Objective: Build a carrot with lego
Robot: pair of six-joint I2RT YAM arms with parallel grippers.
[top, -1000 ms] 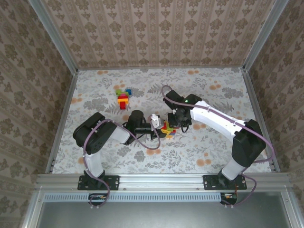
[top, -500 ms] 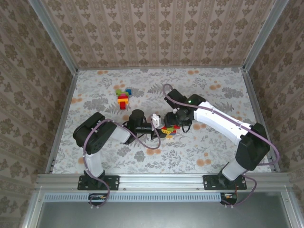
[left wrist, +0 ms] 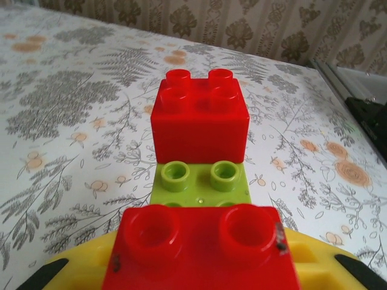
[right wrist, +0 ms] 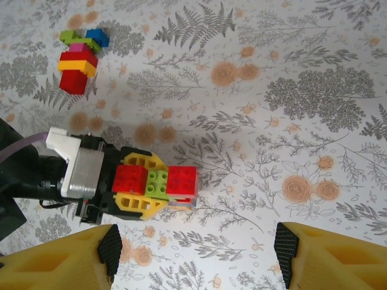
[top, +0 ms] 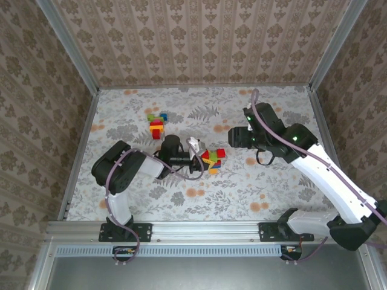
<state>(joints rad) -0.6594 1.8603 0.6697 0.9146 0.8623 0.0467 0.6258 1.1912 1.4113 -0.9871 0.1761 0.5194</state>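
Bolted side by side at the near edge of the floral bench [top: 260,181]. On the left, folded low and reaching rightward with the left end effector [top: 204,159], with yellow fingers [right wrist: 136,202] clenched on a lego assembly [top: 213,158] near the middle of the bench. Seen from the right wrist as a short row of touching pieces: a red brick [right wrist: 130,179] between the fingers, then a green brick [right wrist: 158,183], then a second red brick [right wrist: 182,181] at the free end. Seen from the left wrist as the same line running away from the lens, studs up, with the second red brick taller than the green brick. Hints of orange and blue under the free end in the top view, too small to sort out. Resting on the bench or held just above it; cannot tell which. Farther right and a little beyond, raised over the bench with the right end effector [top: 234,138] released, with fingertips [right wrist: 109,248] spread wide around nothing, well apart from the lego assembly. Farther back, left of centre, lying flat on the bench and touched by neither arm: a lego stack [top: 157,125], red at the near end, then orange-yellow, red and magenta, with green and blue side by side at the far end. Beyond that, patterned wallpaper [top: 199,42] on the back wall.
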